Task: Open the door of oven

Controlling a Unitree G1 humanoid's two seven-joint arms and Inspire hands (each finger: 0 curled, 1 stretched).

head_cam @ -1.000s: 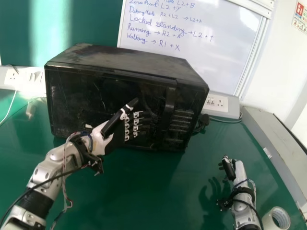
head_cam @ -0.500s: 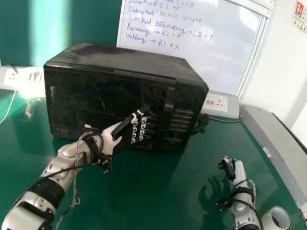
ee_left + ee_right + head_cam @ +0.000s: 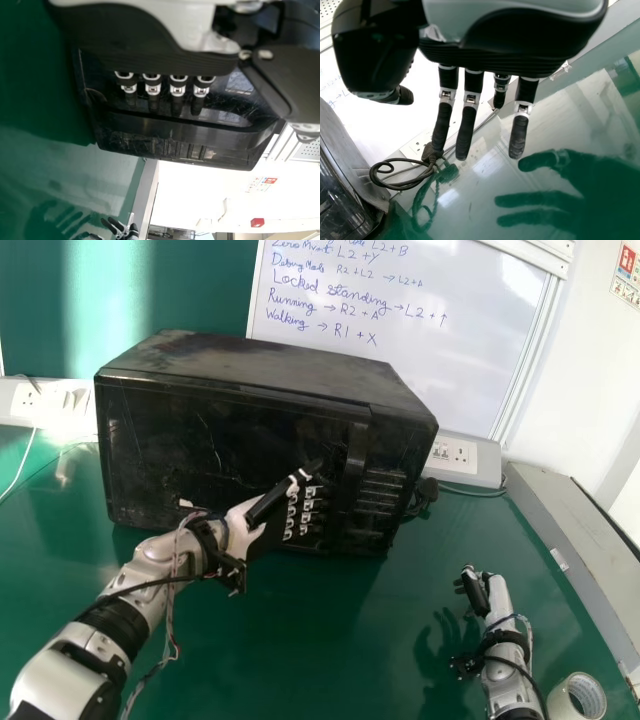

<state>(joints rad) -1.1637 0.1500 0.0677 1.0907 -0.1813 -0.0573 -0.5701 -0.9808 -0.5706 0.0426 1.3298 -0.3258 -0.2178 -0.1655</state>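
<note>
Head view: before the closed door [image 3: 190,445] of the oven [image 3: 270,365] on the table [image 3: 300,650], the empty left hand [image 3: 241,524] is held, fingers extended near the handle [image 3: 356,452], presumably so it can be hooked, the open right hand [image 3: 497,592] being unneeded.

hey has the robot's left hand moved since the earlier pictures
Yes. In the head view, the left hand has moved rightward across the front of the microwave oven, nearer its door handle.
</note>
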